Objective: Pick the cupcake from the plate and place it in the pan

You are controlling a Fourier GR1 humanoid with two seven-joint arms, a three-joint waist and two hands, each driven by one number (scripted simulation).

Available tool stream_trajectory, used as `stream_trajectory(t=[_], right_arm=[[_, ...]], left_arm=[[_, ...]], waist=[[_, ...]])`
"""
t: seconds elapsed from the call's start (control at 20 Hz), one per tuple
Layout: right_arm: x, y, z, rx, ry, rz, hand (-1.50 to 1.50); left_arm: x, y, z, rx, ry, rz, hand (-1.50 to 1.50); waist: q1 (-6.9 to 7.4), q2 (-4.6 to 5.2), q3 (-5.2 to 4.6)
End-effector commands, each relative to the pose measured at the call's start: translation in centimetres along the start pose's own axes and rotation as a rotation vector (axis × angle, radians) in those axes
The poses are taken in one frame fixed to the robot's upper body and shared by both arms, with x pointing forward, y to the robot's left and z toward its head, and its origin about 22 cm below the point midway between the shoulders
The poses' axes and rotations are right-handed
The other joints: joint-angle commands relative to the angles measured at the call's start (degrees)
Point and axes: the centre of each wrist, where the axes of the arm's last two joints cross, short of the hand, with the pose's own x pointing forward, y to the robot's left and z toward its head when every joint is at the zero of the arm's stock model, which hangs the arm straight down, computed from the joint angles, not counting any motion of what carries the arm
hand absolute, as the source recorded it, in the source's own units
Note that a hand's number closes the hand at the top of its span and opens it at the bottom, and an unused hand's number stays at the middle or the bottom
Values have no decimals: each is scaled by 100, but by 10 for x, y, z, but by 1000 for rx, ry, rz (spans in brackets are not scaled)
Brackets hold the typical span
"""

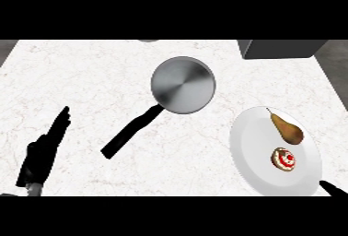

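Because nothing has been picked up yet, the small round cupcake with white icing and red bits on top (285,158) sits on the big round white plate (253,138), near the plate's middle. A brown pear (287,128) lies just above it on the same plate, close by but not touching, so the robot must take care to grab only the cupcake.

Seen from the head, the round silver metal pan (182,85) rests flat on the white marble worktop (81,78), up and to the left of the plate. Its long black handle (131,131) points down and left, away from the plate, so it should not block the way in.

The left robot hand (46,150) shows at the left side with its fingers straight and pressed together, holding nothing. It looks like it is just resting.

Only a black tip of the right robot hand (333,188) peeks in at the lower right corner, near the plate. Whether it is spread or curled cannot be told. It is the closer one, so it will likely do the picking.

A dark grey box (280,48) stands at the far edge.
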Motion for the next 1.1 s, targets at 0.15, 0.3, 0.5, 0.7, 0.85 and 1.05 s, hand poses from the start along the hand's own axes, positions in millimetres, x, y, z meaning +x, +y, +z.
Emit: stream_trajectory(t=[0.15,0.3,0.5,0.7,0.85,1.05], right_arm=[[62,-35,43,204,36,178,-150],[106,-44,51,283,39,241,-150],[152,-45,64,297,96,294,-150],[171,-28,53,331,171,314,-150],[186,-28,47,408,203,330,-150],[195,-16,41,410,241,437,-150]], left_arm=[[16,-9,-1,-31,-14,-17,0],[17,-21,12,-47,-14,9,0],[14,-9,4,-41,-22,-27,0],[18,-23,11,-50,-43,-20,0],[17,-27,4,-41,-19,-26,0],[21,-24,5,-46,-47,-29,0]], waist=[[180,38,5],[294,21,27],[312,42,31],[413,54,43],[364,61,44],[476,77,40]])
